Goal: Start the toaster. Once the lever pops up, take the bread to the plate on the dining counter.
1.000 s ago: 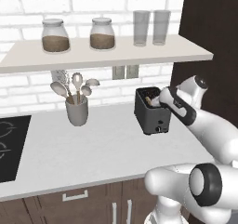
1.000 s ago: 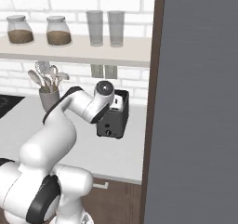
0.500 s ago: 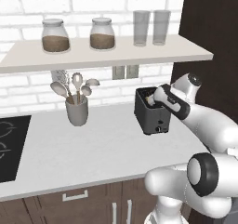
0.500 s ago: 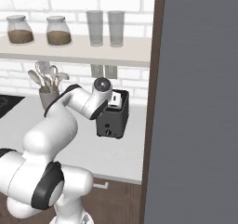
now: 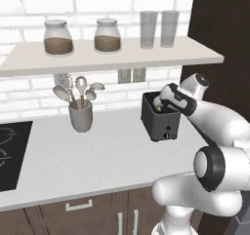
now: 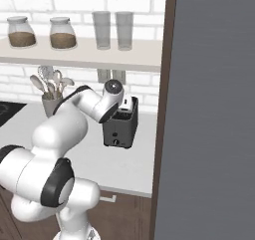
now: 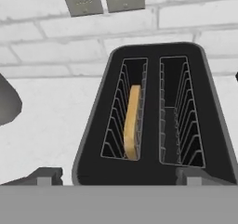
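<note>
The bread stands on edge in the left slot of the toaster, directly ahead of my gripper, whose fingertips sit wide apart with nothing between them. I judge it light, stiff and crumbly; I'd pinch the upper crust across its flat faces, gently.

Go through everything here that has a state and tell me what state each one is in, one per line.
Boxy dark grey-black toaster: upright on the grey worktop, bread in one slot, the other slot empty.
Tan-crusted bread slice: on edge, sunk in the toaster's slot.
Tool: open, above the toaster, holding nothing.
Two lidded glass jars: closed, part-filled with brown contents.
Two clear glasses: upright, empty.
Grey utensil cup: upright, holding spoons.
</note>
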Robot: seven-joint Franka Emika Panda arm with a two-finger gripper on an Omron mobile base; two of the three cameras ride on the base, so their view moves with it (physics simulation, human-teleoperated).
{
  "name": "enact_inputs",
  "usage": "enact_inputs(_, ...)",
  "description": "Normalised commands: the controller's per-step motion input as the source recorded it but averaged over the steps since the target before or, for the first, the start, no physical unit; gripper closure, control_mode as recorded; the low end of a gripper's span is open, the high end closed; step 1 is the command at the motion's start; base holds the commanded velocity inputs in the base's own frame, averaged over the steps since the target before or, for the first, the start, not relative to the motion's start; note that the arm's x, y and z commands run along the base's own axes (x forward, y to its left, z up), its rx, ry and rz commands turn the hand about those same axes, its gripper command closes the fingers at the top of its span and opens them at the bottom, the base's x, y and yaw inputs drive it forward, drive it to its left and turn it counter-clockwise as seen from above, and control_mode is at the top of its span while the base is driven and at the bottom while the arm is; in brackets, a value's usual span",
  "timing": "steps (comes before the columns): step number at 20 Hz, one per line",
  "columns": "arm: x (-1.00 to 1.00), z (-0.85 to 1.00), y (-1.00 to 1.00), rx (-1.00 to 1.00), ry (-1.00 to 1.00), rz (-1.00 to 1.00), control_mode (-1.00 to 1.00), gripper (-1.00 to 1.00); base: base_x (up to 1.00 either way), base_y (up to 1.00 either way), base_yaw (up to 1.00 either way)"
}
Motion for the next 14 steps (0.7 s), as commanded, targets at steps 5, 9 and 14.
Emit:
enact_inputs(5, 0.42, 0.00, 0.00, 0.00, -0.03, 0.00, -1.00, -1.00, 0.00, 0.00, 0.00)
enact_inputs(9, 0.34, 0.00, 0.02, 0.00, 0.00, 0.00, -1.00, -1.00, 0.00, 0.00, 0.00)
enact_inputs(14, 0.08, -0.12, 0.07, -0.03, 0.00, 0.00, -1.00, -1.00, 0.00, 0.00, 0.00)
